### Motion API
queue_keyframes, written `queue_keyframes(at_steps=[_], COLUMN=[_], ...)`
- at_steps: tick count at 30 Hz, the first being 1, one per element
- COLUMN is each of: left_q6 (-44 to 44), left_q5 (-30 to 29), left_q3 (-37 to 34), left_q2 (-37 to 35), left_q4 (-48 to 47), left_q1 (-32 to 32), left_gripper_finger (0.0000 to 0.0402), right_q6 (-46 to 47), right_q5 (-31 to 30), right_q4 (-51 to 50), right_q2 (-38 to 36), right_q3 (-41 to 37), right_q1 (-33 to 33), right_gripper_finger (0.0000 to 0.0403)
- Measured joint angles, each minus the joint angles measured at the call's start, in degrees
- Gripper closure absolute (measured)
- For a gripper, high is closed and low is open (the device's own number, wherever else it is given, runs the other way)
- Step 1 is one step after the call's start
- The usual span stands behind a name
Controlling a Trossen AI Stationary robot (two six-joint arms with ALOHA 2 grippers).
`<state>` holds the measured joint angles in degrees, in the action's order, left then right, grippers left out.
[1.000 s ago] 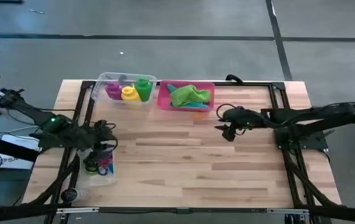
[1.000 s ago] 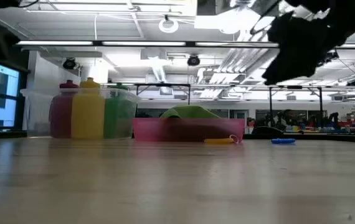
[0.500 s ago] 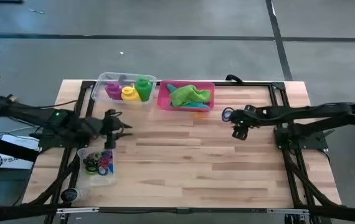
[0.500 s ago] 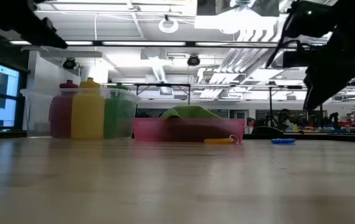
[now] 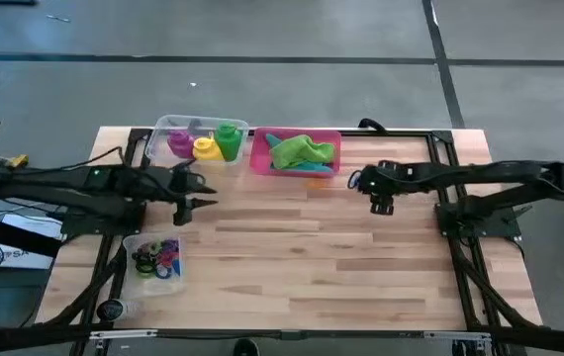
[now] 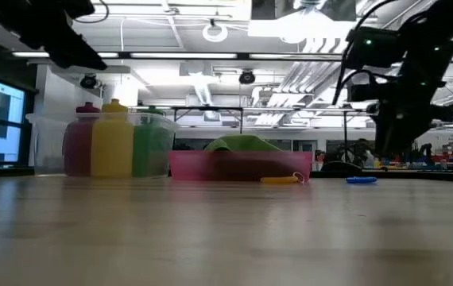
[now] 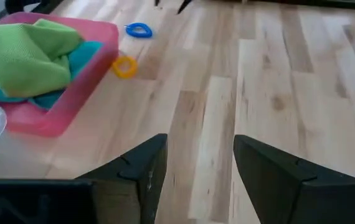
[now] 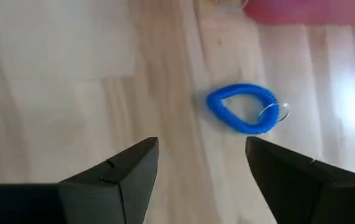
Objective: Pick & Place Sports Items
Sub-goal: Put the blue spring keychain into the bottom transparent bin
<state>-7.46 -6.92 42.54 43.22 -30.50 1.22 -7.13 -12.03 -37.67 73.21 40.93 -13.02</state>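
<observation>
Clear plastic holds much of our sorting: nearest us the small tub (image 5: 155, 261) carries the coloured rings (image 5: 159, 257), and at the far edge the bottles (image 5: 204, 142) stand in the second tub (image 5: 163, 131), with the green cloth (image 5: 302, 151) over the teal one in the pink tray (image 5: 259, 158). Two strays remain — a blue ring (image 8: 244, 109) and a yellow ring (image 7: 125, 66) on the table beside the tray. Our right gripper (image 5: 381, 201) hangs by the blue ring, jaws apart and empty; our left gripper (image 5: 195, 194) hovers over the left side of the table, also parted, holding nothing.
</observation>
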Motion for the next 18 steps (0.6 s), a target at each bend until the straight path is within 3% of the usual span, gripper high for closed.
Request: queue_keyframes(at_steps=[18], left_q6=[4.94], left_q5=[9.79], left_q3=[0.00], left_q2=[6.06], left_q4=[4.22], left_q1=[-10.02], left_gripper_finger=[0.0253], right_q6=[-8.58], right_q5=[11.01], right_q4=[6.65], right_q2=[1.34], right_q3=[0.00], right_q1=[-11.92], right_gripper_finger=[0.0211])
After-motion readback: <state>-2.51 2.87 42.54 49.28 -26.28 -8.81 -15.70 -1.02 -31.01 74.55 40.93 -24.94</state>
